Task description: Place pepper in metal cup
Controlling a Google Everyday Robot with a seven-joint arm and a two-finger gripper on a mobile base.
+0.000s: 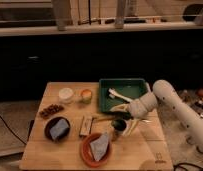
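Note:
The metal cup (116, 134) stands on the wooden table (65, 155), just in front of the green tray (106, 95). A dark-green pepper (119, 123) shows at the cup's mouth, and I cannot tell how deep it sits. My white arm comes in from the right. Its gripper (123, 118) hangs over the cup and pepper, open. One pale finger (116, 107) points left above the pepper, and the other finger (131, 128) slants down on the cup's right side.
Pale utensils (115, 93) lie in the green tray. A white cup (66, 94) and a greenish cup with an orange top (85, 95) stand at the back left. A dark plate (49, 131) and an orange plate (86, 150) each carry a folded grey-blue cloth. A bunch of dark red grapes and a wooden block (86, 125) are nearby.

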